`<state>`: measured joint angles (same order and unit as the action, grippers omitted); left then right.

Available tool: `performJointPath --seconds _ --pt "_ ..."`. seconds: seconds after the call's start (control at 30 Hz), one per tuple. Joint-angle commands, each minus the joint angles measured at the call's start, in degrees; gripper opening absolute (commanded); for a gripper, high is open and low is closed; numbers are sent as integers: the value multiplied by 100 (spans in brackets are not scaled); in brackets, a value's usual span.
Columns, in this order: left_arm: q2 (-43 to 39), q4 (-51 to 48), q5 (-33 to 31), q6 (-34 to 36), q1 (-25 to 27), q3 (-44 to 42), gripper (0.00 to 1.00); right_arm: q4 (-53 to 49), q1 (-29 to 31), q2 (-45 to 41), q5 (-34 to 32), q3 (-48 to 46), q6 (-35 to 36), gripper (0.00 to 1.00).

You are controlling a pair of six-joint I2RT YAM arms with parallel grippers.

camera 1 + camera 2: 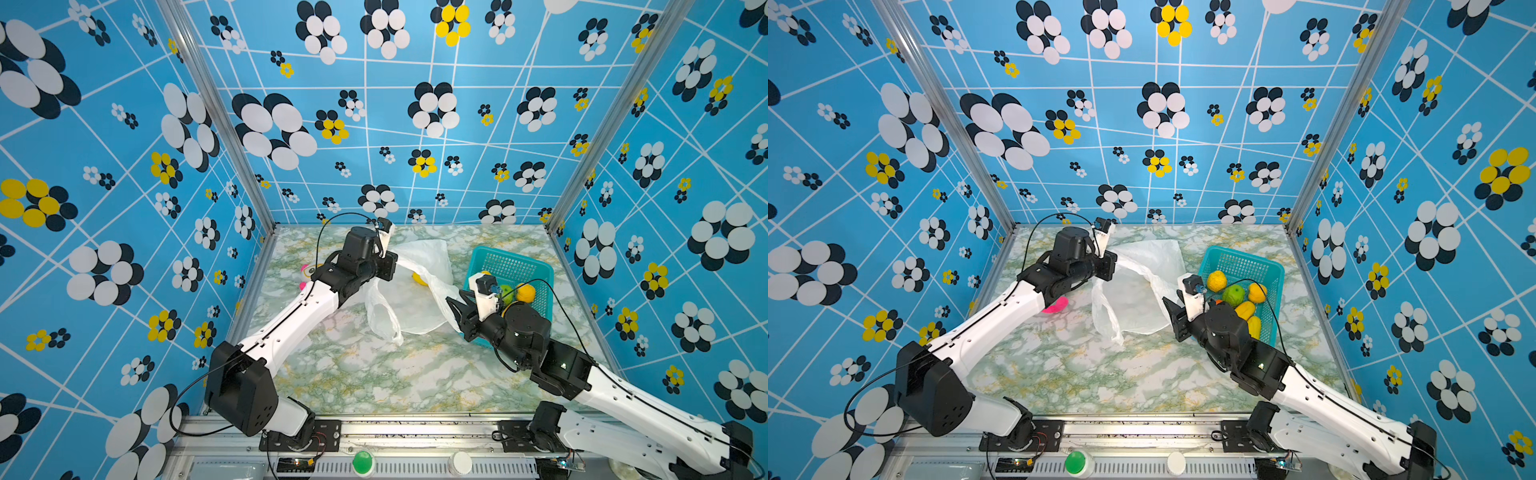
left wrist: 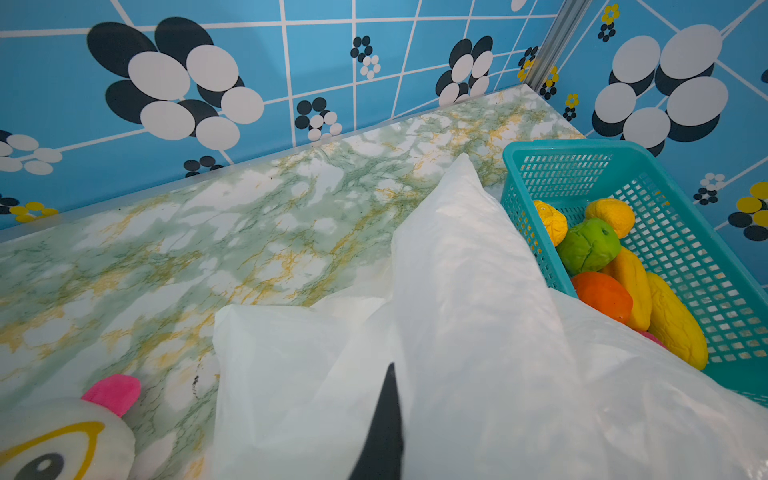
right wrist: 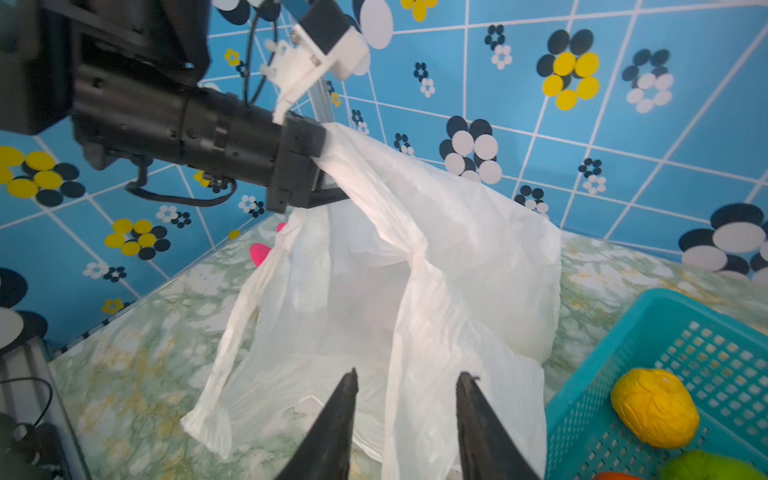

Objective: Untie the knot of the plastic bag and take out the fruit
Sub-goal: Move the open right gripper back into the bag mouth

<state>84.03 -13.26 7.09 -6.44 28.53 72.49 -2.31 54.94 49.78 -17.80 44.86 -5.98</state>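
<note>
Though slack, bag (image 1: 411,311) in left jaws

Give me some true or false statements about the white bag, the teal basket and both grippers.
1. The left gripper pinches the thin white plastic bag. True.
2. The teal mesh basket is empty. False: yellow, green and orange fruit lie in it.
3. The right gripper is shut. False: its jaws stand apart by the bag.
4. The white plush toy with a pink ear lies on the marbled table. True.
</note>
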Motion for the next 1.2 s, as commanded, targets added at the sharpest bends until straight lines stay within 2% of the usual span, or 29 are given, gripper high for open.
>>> performJointPath --seconds 0.0,0.17,0.43,0.77,1.17 --pt "-1 168 117 65 -31 105 0 -28 282 495 308 435 508 40" --pt "-66 170 97 64 -32 81 0 -372 612 1660 -122 1112 720 38" --pt "-71 183 98 63 -34 50 0 -622 623 3344 -1240 1854 789 30" --pt "-71 157 100 72 -37 59 0 -702 483 4316 -2185 2122 791 27" --pt "-115 161 108 72 -32 41 0 -1370 288 5360 -2917 2780 723 24"
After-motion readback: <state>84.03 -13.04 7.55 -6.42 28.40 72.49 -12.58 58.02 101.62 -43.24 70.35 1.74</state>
